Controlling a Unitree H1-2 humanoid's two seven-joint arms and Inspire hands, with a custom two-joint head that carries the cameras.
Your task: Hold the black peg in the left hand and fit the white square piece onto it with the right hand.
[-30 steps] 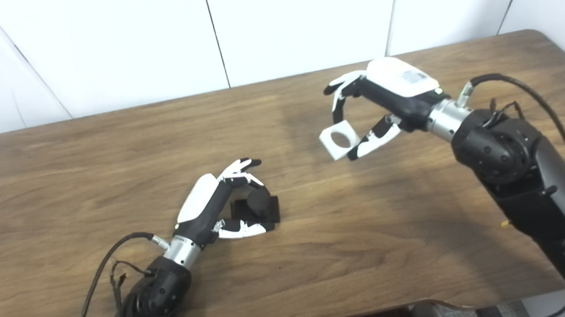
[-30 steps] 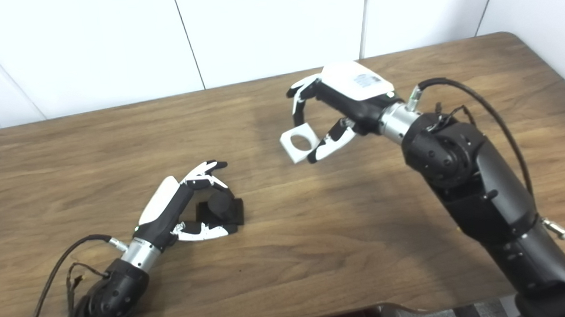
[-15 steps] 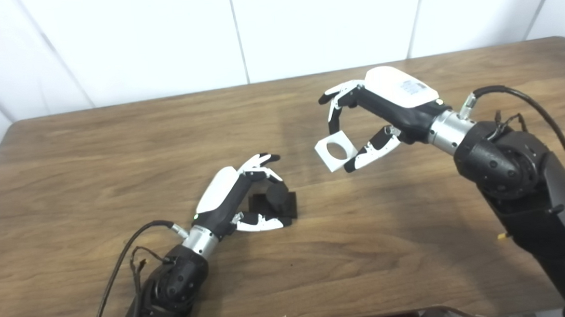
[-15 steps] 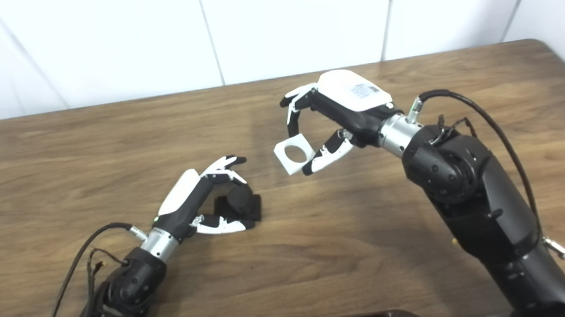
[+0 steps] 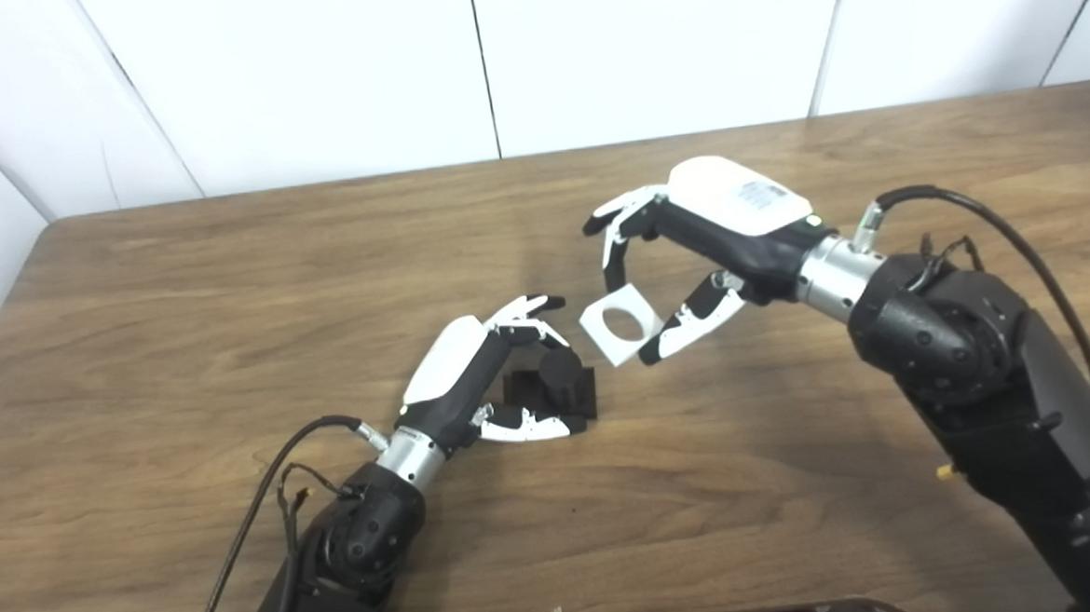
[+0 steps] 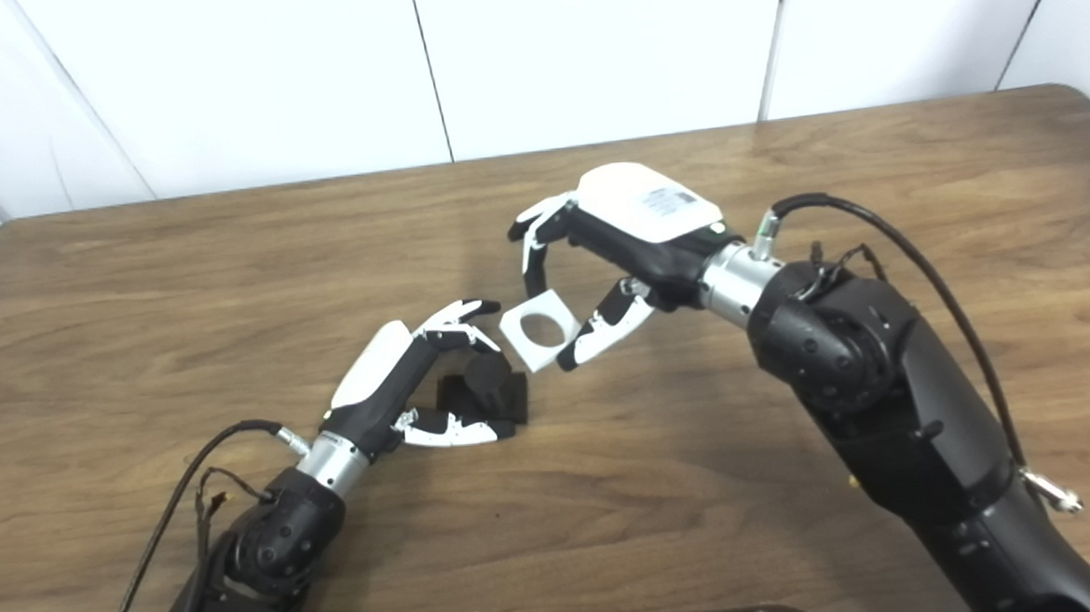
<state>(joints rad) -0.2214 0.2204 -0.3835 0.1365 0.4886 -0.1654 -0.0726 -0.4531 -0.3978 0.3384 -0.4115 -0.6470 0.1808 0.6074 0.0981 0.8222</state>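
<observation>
White square piece (image 5: 621, 323) tilted, hole toward camera

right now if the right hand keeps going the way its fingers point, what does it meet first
Probably the left hand's fingertips, curled over the black peg on its square base. The right hand carries the white square piece with the round hole just short of them; depth is unclear.
</observation>
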